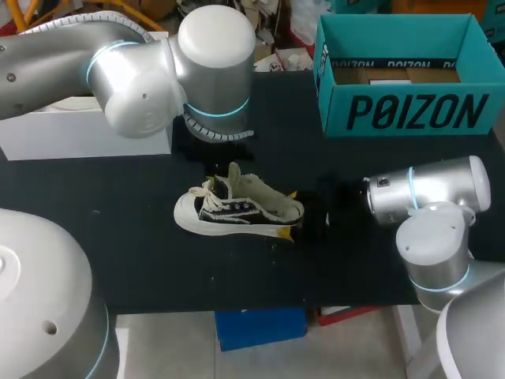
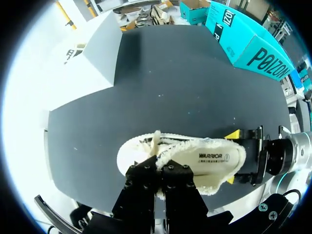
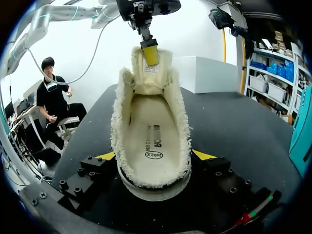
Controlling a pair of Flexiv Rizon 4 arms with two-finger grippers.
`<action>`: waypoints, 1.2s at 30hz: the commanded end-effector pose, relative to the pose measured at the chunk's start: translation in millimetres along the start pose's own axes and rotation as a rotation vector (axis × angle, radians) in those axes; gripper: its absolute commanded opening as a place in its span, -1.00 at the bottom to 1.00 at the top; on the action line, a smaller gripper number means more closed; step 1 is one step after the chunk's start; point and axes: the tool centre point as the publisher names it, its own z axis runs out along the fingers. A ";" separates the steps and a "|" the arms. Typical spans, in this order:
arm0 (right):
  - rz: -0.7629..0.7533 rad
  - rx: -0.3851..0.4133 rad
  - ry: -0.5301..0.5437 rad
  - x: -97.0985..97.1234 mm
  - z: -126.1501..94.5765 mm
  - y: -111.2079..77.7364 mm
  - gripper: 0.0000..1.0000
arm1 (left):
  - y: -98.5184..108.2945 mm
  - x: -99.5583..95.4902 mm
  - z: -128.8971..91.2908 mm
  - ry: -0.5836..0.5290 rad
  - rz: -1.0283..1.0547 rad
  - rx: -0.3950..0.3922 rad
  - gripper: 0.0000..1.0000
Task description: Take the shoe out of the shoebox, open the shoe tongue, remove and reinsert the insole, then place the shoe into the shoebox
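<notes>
the shoe is out of the shoebox and lies sole down on the desk; its heel sits between the fingers of the right tool, which press on it from both sides, toe pointing away; the left tool comes down from above, ahead of the right one, its fingers nearly together and pinching the top edge of the tongue; the tongue stands upright and the insole shows, flat inside the fleecy lining; the shoebox stands well apart, off to the side of the right tool.

the step in hand looks like opening the tongue; to do it well, the left tool should draw the tongue up and over toward the toe, not straight up, or the whole shoe may lift; the right tool should hold the heel firm and low against the desk; the laces lie loose by the toe and might snag, so pull slowly; the mouth should end wide enough to reach the insole.
</notes>
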 end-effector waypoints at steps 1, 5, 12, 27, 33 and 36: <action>0.002 0.003 0.000 -0.9 2.8 -0.6 -1.00 | 3.6 -13.4 1.1 0.133 -0.024 0.022 -1.00; 0.002 0.003 0.000 -0.9 2.8 -0.6 -1.00 | 4.9 -19.7 4.8 0.156 -0.048 0.022 -1.00; 0.002 0.003 0.000 -0.9 2.8 -0.6 -1.00 | 6.3 -28.3 9.6 0.187 -0.093 0.025 -1.00; 0.002 0.003 0.000 -0.9 2.8 -0.6 -1.00 | 7.5 -42.3 18.7 0.197 -0.129 0.030 -1.00; 0.002 0.003 0.000 -0.9 2.8 -0.6 -1.00 | 13.3 -42.0 29.8 0.173 -0.112 0.017 -1.00; 0.002 0.003 0.000 -0.9 2.8 -0.6 -1.00 | 13.8 -42.5 35.1 0.163 -0.114 0.012 -1.00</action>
